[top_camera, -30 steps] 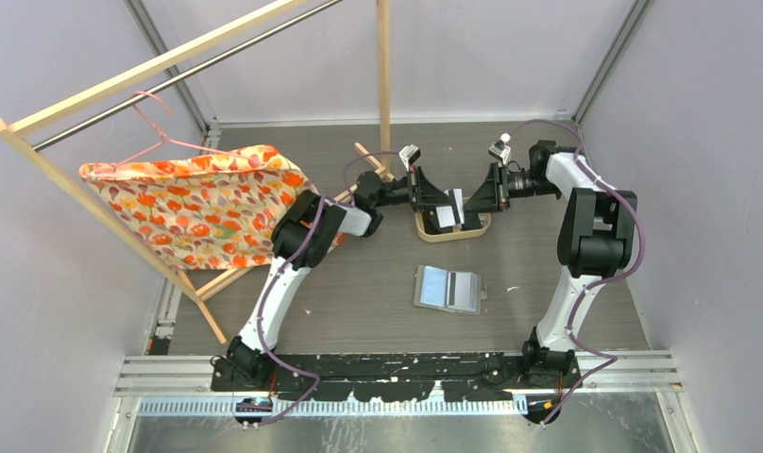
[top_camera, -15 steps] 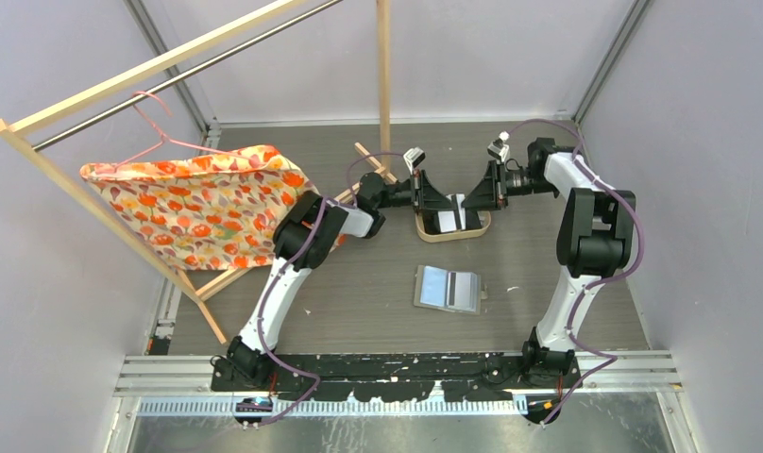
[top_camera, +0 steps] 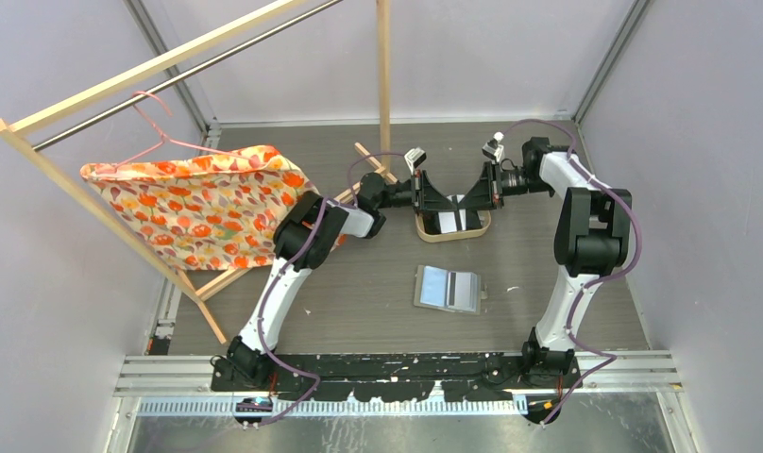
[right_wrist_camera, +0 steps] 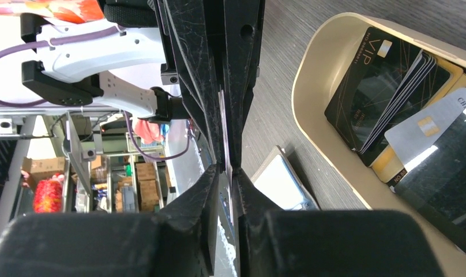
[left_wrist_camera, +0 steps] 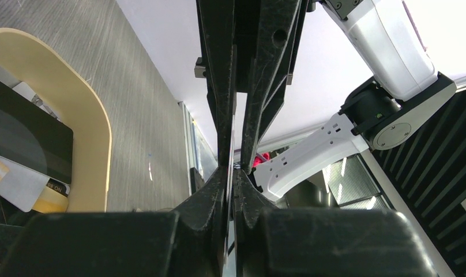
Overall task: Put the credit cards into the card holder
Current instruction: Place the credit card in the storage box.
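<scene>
My left gripper (top_camera: pixel 446 200) and right gripper (top_camera: pixel 474 194) meet tip to tip above the oval wooden tray (top_camera: pixel 453 233). One thin whitish credit card (top_camera: pixel 460 200) stands on edge between them. It shows edge-on between the left jaws (left_wrist_camera: pixel 232 170) and between the right jaws (right_wrist_camera: pixel 225 167), both nearly closed on it. Several more credit cards lie in the tray: black ones (right_wrist_camera: pixel 380 86) and a whitish one (right_wrist_camera: pixel 427 124). The card holder (top_camera: pixel 447 288) lies open on the table nearer the arm bases, and also shows in the right wrist view (right_wrist_camera: pixel 282 182).
A wooden clothes rack with a floral cloth (top_camera: pixel 198 203) on a pink hanger fills the left side. Its upright post (top_camera: pixel 384 75) stands just behind the tray. Grey walls enclose the table.
The right gripper has moved left toward the left gripper and closed in on the upright card. The left gripper has hardly moved. The card holder has not moved.
</scene>
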Available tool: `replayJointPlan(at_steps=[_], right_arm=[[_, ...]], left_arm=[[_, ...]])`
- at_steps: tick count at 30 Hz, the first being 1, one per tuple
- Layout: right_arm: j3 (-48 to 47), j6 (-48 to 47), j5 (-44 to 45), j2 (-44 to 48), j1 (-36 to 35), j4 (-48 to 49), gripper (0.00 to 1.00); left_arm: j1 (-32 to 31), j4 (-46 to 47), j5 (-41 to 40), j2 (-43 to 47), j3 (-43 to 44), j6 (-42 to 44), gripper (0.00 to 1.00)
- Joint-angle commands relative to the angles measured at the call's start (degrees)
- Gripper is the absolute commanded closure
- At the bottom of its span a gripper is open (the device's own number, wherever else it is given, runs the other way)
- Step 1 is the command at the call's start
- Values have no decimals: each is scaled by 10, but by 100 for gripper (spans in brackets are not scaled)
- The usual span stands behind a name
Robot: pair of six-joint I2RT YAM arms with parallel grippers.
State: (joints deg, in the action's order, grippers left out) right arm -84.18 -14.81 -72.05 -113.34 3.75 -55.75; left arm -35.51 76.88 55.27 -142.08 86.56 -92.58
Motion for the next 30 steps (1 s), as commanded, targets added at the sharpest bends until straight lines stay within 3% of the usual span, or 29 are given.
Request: replayJointPlan(at_steps=[1, 7, 13, 19, 30], right_arm=[[-31, -20, -20, -3, 2, -26, 78], [-38, -39, -23, 0, 11, -47, 75], [-41, -39, -22, -7, 12, -50, 79], [-44, -50, -22, -9, 11, -60, 98], [-53, -75, -6, -20, 20, -79, 99]], left_arm=[[0, 18, 5, 22, 12, 7, 91], [1, 23, 5, 22, 10, 4, 91], [2, 29, 5, 20, 12, 0, 90], [1, 31, 5, 18, 14, -4, 89], [15, 31, -20, 22, -8, -8, 64]])
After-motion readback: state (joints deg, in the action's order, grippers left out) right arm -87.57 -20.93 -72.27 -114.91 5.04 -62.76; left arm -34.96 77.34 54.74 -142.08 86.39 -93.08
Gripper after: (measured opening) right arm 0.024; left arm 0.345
